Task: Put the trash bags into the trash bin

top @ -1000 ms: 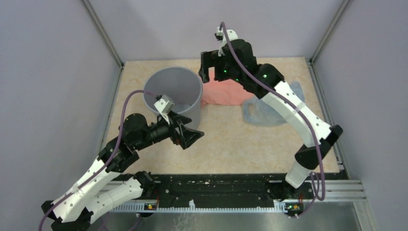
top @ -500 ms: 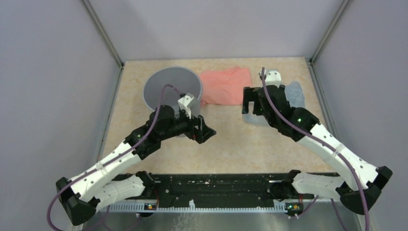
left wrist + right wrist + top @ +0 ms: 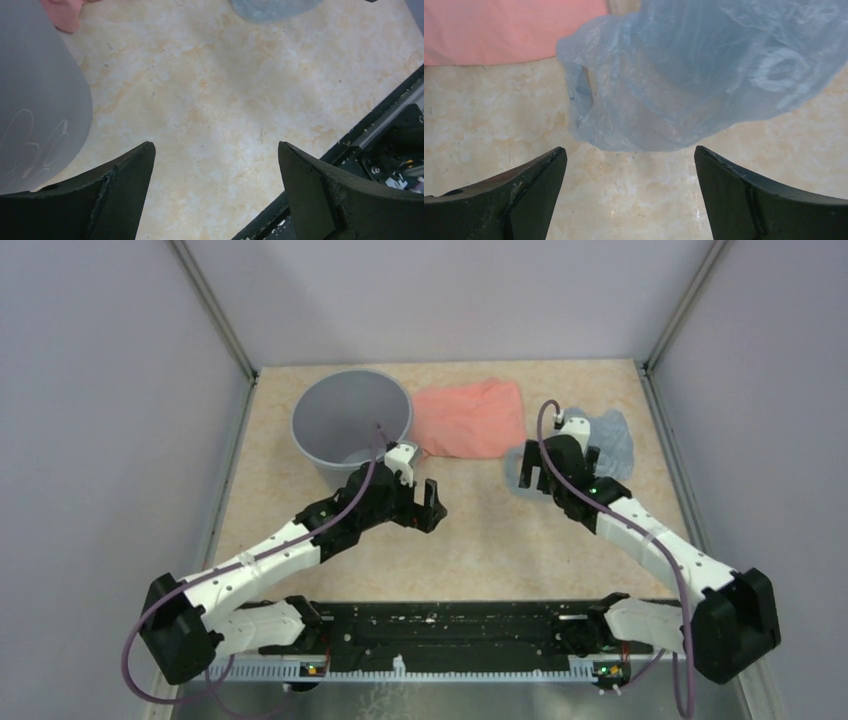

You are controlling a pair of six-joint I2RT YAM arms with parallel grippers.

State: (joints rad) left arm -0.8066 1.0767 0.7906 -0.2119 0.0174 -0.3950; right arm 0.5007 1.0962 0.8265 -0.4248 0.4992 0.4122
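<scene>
The desk point(image 3: 480, 540) has a beige, marbled top, and a grey round trash bin point(image 3: 345, 410) stands upright on its far left part. Just right of the bin, touching or almost touching its wall, a salmon-pink folded trash bag lies flat on the desk. Farther right of the bin, beyond the pink bag and close to its right edge, a thin translucent pale-blue plastic bag point(image 3: 608, 438) with white lettering lies crumpled on the surface.
</scene>
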